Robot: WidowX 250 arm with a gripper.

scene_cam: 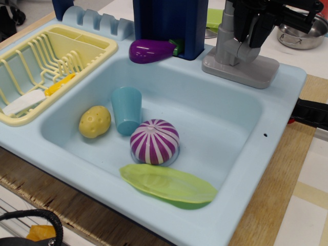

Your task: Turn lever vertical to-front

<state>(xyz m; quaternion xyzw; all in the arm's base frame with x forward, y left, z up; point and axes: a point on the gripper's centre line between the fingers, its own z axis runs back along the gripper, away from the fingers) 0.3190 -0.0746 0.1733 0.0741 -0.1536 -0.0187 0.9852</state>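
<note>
At the upper right of the frame the black gripper (252, 21) is sitting over the lever (249, 48) — its fingers are straddling the thin rod, hiding it, and whether they are clamping it I cannot tell. The grey knob is showing just below, above the faucet base (241, 69).
</note>
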